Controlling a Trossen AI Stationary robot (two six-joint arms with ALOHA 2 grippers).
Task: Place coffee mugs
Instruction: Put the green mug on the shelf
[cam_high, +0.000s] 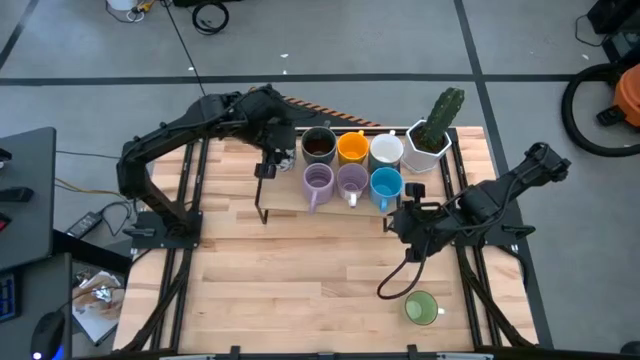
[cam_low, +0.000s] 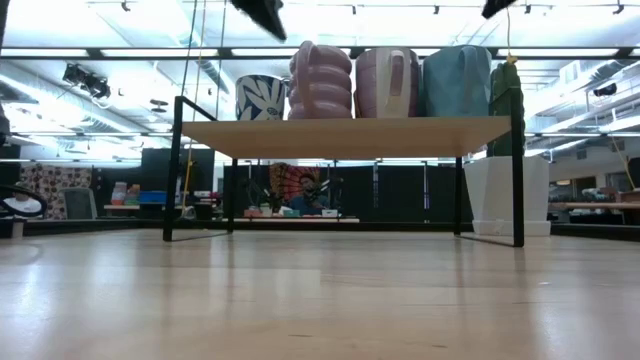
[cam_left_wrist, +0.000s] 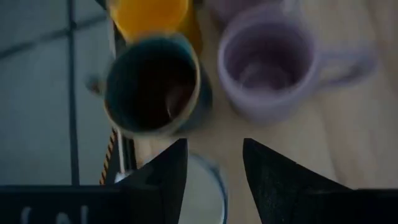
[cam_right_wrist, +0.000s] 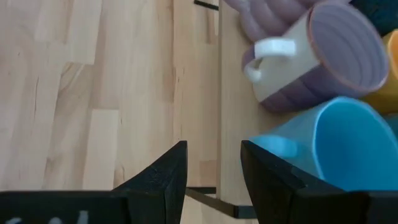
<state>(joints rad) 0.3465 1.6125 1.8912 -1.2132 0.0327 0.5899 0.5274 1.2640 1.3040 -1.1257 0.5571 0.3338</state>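
A low wooden shelf (cam_high: 285, 203) on black legs holds a dark brown mug (cam_high: 318, 146), an orange mug (cam_high: 352, 148), a white mug (cam_high: 386, 150), two lavender mugs (cam_high: 318, 182) (cam_high: 352, 182) and a blue mug (cam_high: 386, 185). A white mug with blue leaves (cam_low: 260, 97) stands at the shelf's left end. My left gripper (cam_left_wrist: 214, 171) hangs open just above it, touching nothing. My right gripper (cam_right_wrist: 212, 165) is open beside the blue mug (cam_right_wrist: 342, 143), at the shelf's near right corner. A green mug (cam_high: 421, 308) stands on the table, near right.
A white hexagonal pot with a green cactus (cam_high: 432, 135) stands at the shelf's right end. A dark cable (cam_high: 395, 280) hangs in a loop from my right arm near the green mug. Bare wooden tabletop (cam_high: 290, 280) lies in front of the shelf.
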